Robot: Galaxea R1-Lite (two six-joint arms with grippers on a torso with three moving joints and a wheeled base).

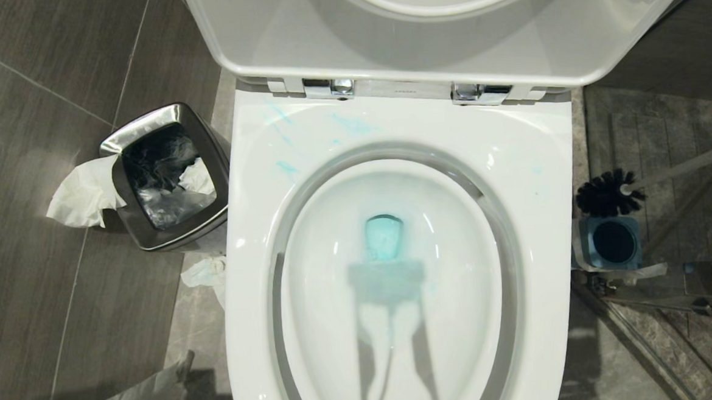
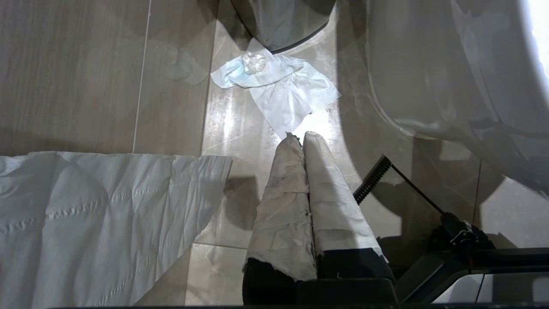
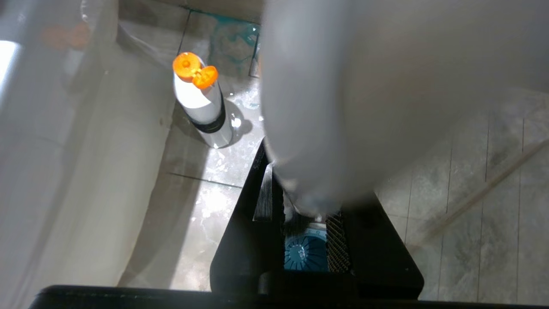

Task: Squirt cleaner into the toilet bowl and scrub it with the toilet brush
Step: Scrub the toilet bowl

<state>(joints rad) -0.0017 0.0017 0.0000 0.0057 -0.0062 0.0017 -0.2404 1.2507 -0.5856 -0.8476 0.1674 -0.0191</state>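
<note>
The white toilet bowl [image 1: 539, 215] fills the middle of the head view. The cleaner shows as pale teal streaks [image 1: 352, 125] on the back rim and as tinted water [image 1: 385, 236] in the drain. To the bowl's right the toilet brush [image 1: 607, 193] hangs tilted, its black head just above the square blue-grey holder [image 1: 613, 242] and its white handle running off to the right. My right gripper [image 3: 300, 201] is shut on that handle [image 3: 343, 107], with the holder's blue inside [image 3: 305, 253] showing below the jaws. My left gripper [image 2: 302, 135] is shut and empty, low over the floor beside the toilet.
A steel bin [image 1: 145, 122] stands left of the toilet with tissue [image 1: 81, 193] hanging over its edge and more tissue [image 1: 204, 272] on the floor. A white bottle with an open orange cap [image 3: 201, 103] stands on the wet tiles. The raised lid [image 1: 444, 31] is behind.
</note>
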